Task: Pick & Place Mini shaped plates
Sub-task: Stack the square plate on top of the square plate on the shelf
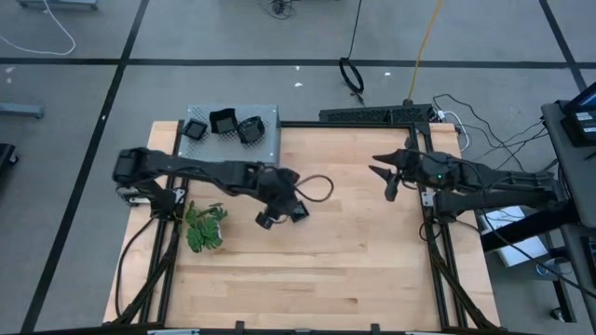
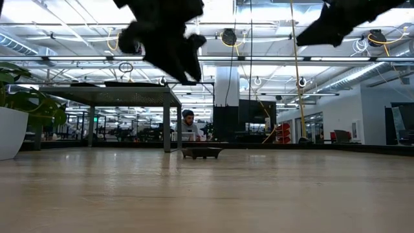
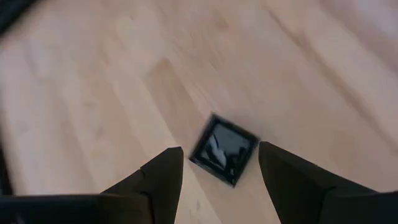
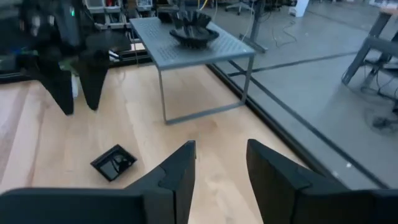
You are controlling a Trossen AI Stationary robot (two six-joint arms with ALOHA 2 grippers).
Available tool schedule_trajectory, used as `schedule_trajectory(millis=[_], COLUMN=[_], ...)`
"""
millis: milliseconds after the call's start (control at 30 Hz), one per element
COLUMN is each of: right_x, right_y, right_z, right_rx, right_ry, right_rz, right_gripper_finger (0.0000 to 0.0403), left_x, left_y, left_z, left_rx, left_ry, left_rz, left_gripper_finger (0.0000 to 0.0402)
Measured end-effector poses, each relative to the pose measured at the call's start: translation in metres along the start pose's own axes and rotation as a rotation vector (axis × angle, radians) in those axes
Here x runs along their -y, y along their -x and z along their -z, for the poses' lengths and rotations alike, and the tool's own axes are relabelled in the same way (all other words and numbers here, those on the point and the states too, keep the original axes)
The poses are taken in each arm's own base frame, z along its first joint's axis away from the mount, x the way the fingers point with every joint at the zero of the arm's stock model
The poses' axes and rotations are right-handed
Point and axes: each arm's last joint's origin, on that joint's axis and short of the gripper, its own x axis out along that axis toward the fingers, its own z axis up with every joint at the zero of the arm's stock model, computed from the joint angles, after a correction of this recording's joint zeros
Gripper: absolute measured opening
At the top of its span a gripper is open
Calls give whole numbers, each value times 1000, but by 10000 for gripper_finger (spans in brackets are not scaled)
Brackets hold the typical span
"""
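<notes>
Glossy black square plate on pale wood-grain table; grey perforated shelf at eleven o'clock; green plant.

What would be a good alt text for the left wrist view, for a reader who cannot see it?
A small square black plate lies flat on the wooden table, seen from above. The left gripper hangs over it, open, its two dark fingers on either side of the plate and not touching it.

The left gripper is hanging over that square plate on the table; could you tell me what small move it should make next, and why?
Probably straight down: the left gripper is open, and the square plate lies flat on the table between its fingers, not yet gripped.
</notes>
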Motion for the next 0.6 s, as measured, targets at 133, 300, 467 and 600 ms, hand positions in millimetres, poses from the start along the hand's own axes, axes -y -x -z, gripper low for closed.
schedule_trajectory(millis=[133,300,467,600], right_x=[3,5,5,4], right_y=[4,3,-4,-12], right_z=[22,47,72,93], right_rx=[0,49,120,179], right_ry=[-62,-121,-153,-169], right_rz=[0,-7,-18,-27], right_gripper_finger=[130,130,130,130], left_x=[5,12,20,25], left_y=[-33,-65,-86,-101], left_z=[7,15,21,25], left_rx=[-74,-139,-240,-332], left_ry=[-89,-136,-238,-319], left_rz=[60,119,97,41], left_gripper_finger=[214,214,214,214])
